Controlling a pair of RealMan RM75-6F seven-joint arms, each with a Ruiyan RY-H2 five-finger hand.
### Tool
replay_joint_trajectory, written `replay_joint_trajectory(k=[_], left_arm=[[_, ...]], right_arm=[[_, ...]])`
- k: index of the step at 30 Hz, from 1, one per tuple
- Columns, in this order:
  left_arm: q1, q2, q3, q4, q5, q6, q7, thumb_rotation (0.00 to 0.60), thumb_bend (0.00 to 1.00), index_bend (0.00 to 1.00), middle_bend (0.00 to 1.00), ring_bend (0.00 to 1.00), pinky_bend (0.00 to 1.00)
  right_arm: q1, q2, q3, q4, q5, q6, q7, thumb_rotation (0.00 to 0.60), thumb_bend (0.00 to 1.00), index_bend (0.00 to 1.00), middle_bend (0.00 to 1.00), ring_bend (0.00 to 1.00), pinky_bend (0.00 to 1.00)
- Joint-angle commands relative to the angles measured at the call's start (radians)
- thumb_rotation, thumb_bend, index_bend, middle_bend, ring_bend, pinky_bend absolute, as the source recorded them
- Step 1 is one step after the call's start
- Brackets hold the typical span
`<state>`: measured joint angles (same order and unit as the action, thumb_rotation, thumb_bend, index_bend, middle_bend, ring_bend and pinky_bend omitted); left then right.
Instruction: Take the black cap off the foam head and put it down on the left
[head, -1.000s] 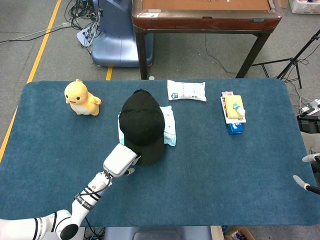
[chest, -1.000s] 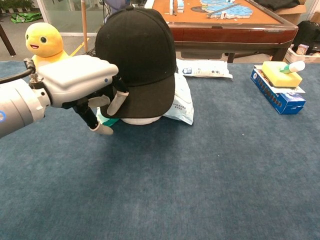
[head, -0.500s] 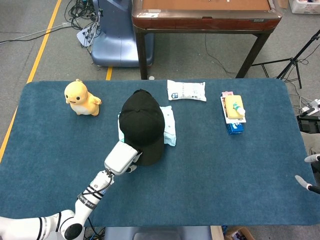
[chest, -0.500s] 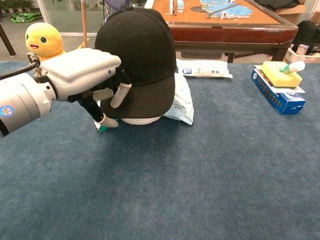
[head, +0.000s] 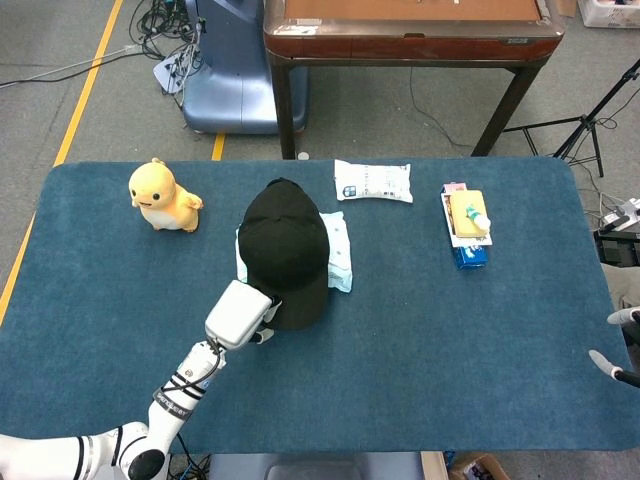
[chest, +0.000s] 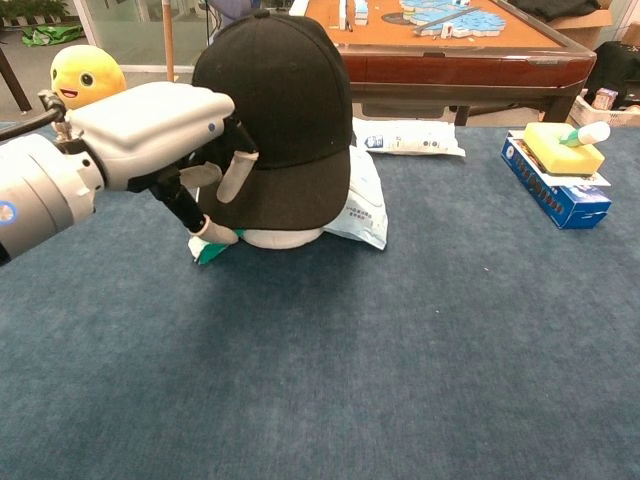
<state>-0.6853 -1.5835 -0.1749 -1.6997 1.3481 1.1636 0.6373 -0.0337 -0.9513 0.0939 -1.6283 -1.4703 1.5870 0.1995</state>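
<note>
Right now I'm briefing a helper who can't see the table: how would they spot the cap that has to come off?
On the blue cloth-covered table, look left of the middle, right of the yellow plush duck. There the black fabric baseball cap sits on a white foam head, with the robot's white left hand at its brim. It is the only black, dome-shaped thing; the neighbours are flat pale packets.

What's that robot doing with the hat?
The left robot hand is at the brim of the black cap, its fingers against the edge, getting ready to pull it off. The cap is still sitting on the white foam head in the middle of the blue table. The right robot hand waits at the table's far right edge.
</note>
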Motion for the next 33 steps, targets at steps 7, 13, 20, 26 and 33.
replay_joint_trajectory(k=[7, 13, 20, 26, 33], left_arm=[[-0.014, -0.004, 0.018, -0.017, -0.008, -0.023, 0.019, 0.600, 0.00, 0.71, 0.97, 0.75, 0.80], [-0.025, -0.027, 0.012, 0.007, -0.011, -0.025, 0.006, 0.600, 0.00, 0.71, 0.97, 0.75, 0.80], [-0.037, -0.062, 0.006, 0.038, -0.005, -0.018, -0.009, 0.600, 0.00, 0.71, 0.98, 0.75, 0.81], [-0.036, -0.097, -0.001, 0.067, 0.008, 0.016, -0.005, 0.600, 0.00, 0.72, 0.98, 0.75, 0.81], [-0.027, -0.131, -0.004, 0.102, 0.053, 0.076, -0.024, 0.600, 0.00, 0.72, 0.99, 0.76, 0.81]], right_arm=[[0.000, 0.003, 0.001, -0.002, 0.008, -0.007, -0.003, 0.600, 0.08, 0.45, 0.45, 0.36, 0.55], [-0.003, 0.008, 0.002, -0.002, 0.013, -0.009, 0.011, 0.600, 0.08, 0.45, 0.45, 0.36, 0.55], [-0.004, 0.011, 0.005, -0.002, 0.021, -0.012, 0.016, 0.600, 0.08, 0.45, 0.45, 0.36, 0.55], [-0.003, 0.012, 0.005, -0.004, 0.021, -0.017, 0.014, 0.600, 0.08, 0.45, 0.45, 0.36, 0.55], [-0.003, 0.012, 0.004, -0.006, 0.020, -0.019, 0.006, 0.600, 0.08, 0.45, 0.45, 0.36, 0.55]])
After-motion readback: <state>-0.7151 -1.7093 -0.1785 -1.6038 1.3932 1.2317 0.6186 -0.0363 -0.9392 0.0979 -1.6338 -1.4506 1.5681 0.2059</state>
